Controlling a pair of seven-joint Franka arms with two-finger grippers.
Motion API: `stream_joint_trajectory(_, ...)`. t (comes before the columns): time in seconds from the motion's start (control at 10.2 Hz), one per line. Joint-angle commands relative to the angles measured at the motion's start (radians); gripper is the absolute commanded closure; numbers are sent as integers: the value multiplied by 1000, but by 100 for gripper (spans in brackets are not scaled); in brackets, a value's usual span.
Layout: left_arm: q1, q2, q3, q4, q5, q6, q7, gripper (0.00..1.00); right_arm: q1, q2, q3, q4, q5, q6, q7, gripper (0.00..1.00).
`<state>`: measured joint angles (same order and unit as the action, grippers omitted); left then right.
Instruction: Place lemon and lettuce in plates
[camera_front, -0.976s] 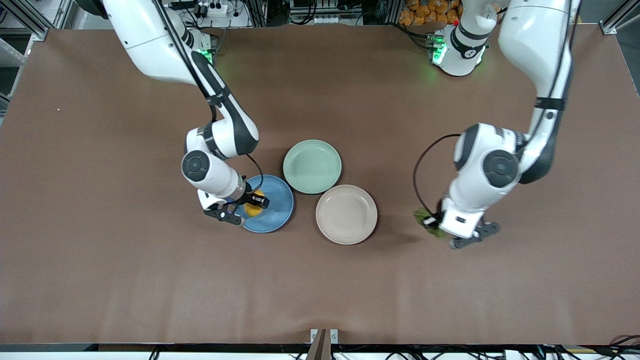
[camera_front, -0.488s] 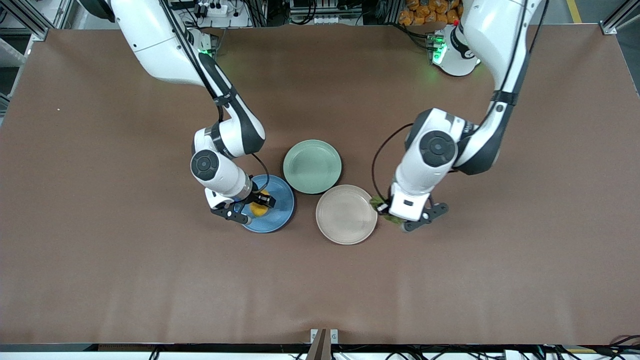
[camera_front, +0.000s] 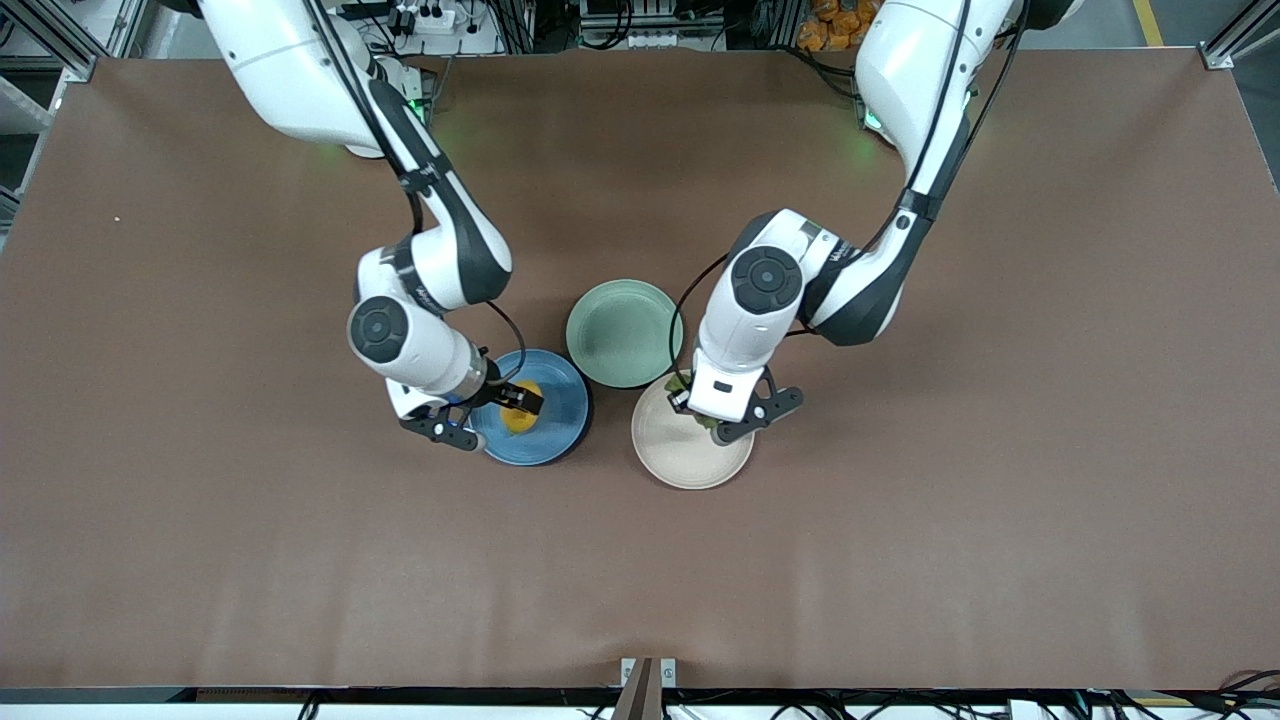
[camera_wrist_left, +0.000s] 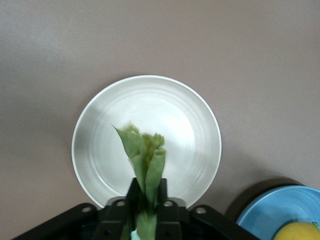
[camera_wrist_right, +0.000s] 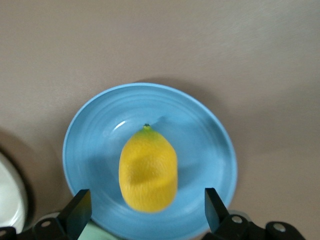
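Note:
The lemon (camera_wrist_right: 148, 170) lies on the blue plate (camera_wrist_right: 200, 130); in the front view the lemon (camera_front: 521, 418) sits near the middle of that plate (camera_front: 560, 432). My right gripper (camera_wrist_right: 147, 207) is open, its fingers wide apart on either side of the lemon, and it hangs well above the plate (camera_front: 508, 406). My left gripper (camera_wrist_left: 147, 192) is starting to open around the lettuce (camera_wrist_left: 145, 152), a green leaf that hangs over the beige-white plate (camera_wrist_left: 100, 125). In the front view the left gripper (camera_front: 702, 415) is over that plate (camera_front: 680, 462), and little of the leaf (camera_front: 681, 384) shows.
A pale mint-green plate (camera_front: 620, 330) stands on the table farther from the front camera, touching both other plates. The three plates sit close together mid-table, and the brown table top (camera_front: 1000, 520) runs wide all round.
My left arm has carried the lettuce from the left arm's end of the table to over the beige-white plate. My right gripper has stayed over the blue plate with only a small shift.

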<state>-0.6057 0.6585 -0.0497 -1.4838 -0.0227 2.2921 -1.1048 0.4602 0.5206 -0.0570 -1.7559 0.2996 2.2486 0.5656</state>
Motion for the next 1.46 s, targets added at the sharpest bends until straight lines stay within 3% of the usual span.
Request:
stream_joint_trajectory(0.0,3,1,11,23,20,-8,-6,0,-90,-94,5,13,0,-160,-117,0)
stream_joint_trajectory(0.39,59,-23,21,19,41,-64,40,0,-234,-169,-3,-2,-144,-259,-320,0)
stream_joint_trajectory(0.78,231,-72,19,19,44,-186,236,0,-320,-232,-29,-36,-290,-296,-403,0)
stream_joint_trajectory(1.07,355,-85,21,17,46,-244,400,0,-382,-289,-27,-37,-313,-310,-464,0)
stream_joint_trajectory(1.37,447,-108,18,-4,52,-382,587,0,-419,-364,-29,-37,-324,-377,-497,0)
